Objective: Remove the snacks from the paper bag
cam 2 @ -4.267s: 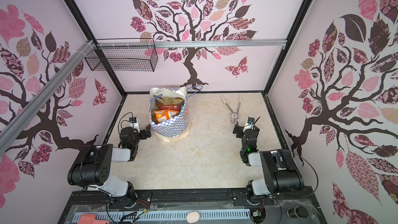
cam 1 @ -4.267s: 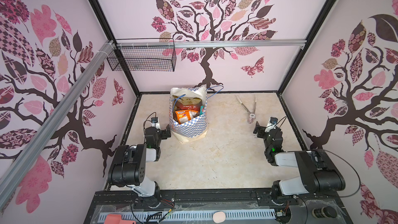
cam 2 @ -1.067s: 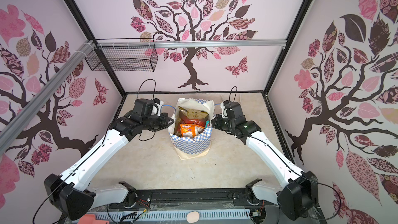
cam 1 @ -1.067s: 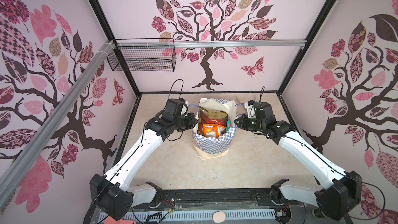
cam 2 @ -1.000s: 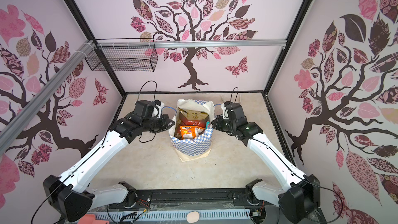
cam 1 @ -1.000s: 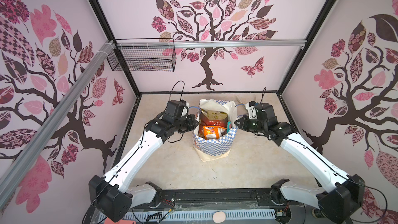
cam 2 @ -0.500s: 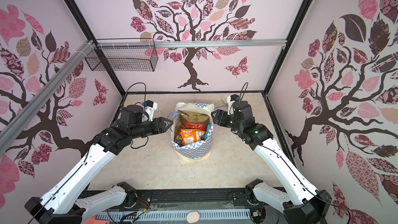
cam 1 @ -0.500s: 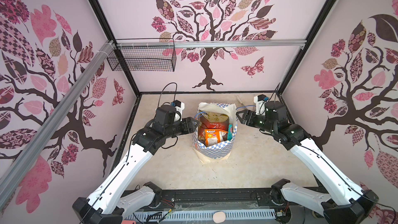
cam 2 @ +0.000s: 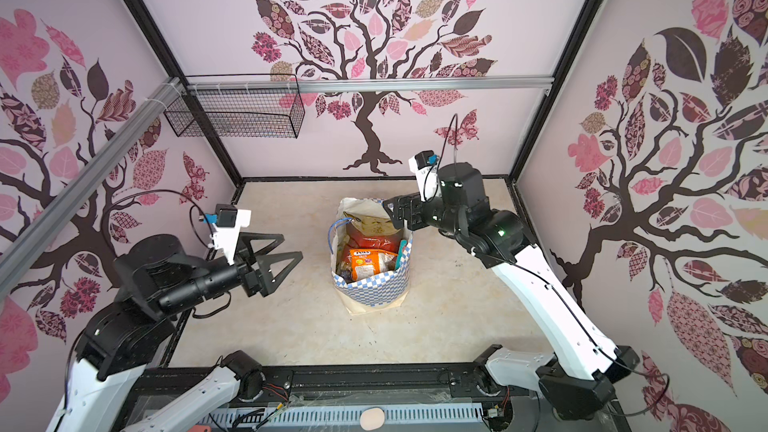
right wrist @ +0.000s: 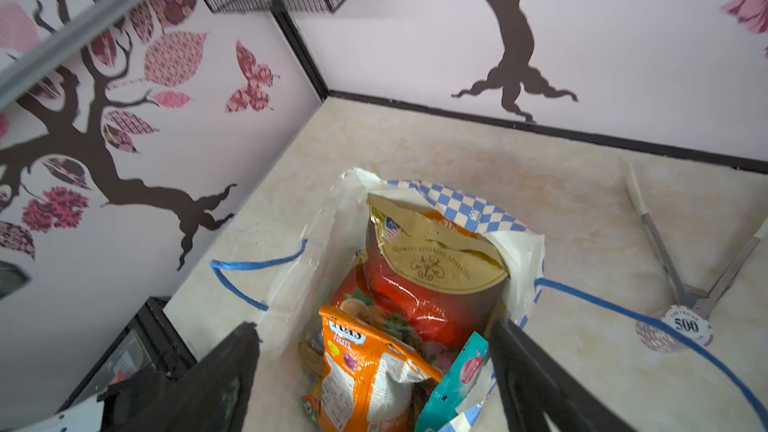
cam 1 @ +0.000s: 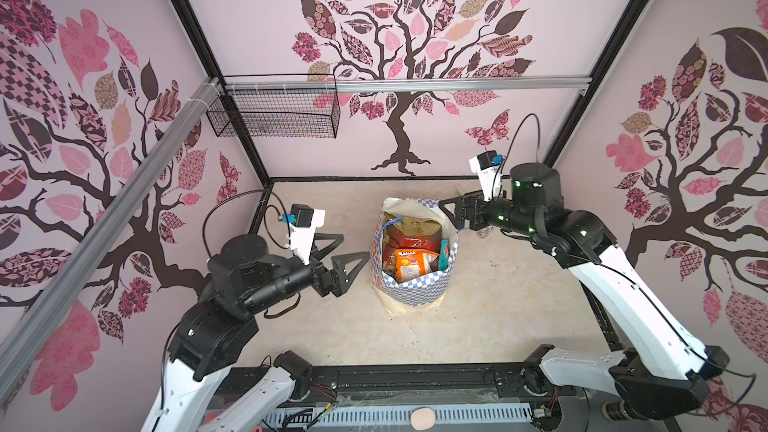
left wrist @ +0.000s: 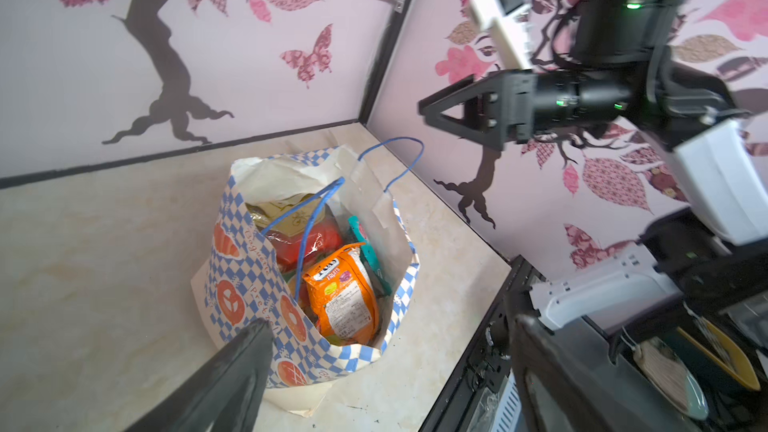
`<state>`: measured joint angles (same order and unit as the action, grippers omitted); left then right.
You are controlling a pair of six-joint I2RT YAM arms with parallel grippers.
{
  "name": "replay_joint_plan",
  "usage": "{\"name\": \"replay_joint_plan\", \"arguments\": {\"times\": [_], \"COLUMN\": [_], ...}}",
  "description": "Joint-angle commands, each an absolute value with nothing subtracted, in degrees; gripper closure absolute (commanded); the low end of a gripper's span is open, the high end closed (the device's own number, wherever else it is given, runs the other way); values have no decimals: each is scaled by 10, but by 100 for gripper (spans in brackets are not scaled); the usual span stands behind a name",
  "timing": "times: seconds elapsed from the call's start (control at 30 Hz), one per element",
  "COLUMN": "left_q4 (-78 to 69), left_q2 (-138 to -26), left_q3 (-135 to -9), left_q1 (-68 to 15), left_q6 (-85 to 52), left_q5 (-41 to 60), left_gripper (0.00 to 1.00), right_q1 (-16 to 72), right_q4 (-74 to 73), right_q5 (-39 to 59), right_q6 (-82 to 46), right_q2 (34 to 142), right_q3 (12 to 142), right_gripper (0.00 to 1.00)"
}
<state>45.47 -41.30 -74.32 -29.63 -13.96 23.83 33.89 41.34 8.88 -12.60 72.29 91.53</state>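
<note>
Since both grippers stood wide open and empty, the left gripper just left of the paper bag at the centre of the frame and the right gripper at its upper right rim, the best move seemed to be to steady the rim with one. The other could then drop straight onto the uppermost orange packet, clear of the blue handles. I counted one bag, two handles and three plain packets, orange, red and teal, with more hidden beneath, uncounted.
</note>
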Motion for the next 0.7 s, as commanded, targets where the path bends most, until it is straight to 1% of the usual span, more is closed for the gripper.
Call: {"name": "replay_joint_plan", "arguments": {"times": [0.0, 0.1, 0.23, 0.5, 0.53, 0.57, 0.67], "left_q4": [489, 509, 522, 570, 578, 585, 596], "left_q2": [-407, -411, -417, -424, -425, -427, -428], "left_q3": [-751, -752, -751, -747, -747, -747, -740], "left_q1": [-298, -298, -298, -298, -298, -298, -298], "left_q6": [-69, -44, -32, -26, -26, -27, -34], "left_q5": [315, 354, 364, 309, 298, 288, 274], "left_gripper": [2, 1, 1, 1, 1, 1, 1], "right_q1": [360, 386, 404, 438, 439, 440, 441], "right_q4": [474, 481, 486, 469, 470, 472, 473], "right_q5": [138, 134, 126, 96, 91, 83, 72], "right_q6": [-88, -63, -57, -31, -29, -29, -27], "right_q2": [753, 779, 822, 881, 889, 896, 912], "right_q3": [925, 919, 913, 895, 895, 896, 890], "right_gripper": [10, 8, 8, 5, 5, 1, 0]}}
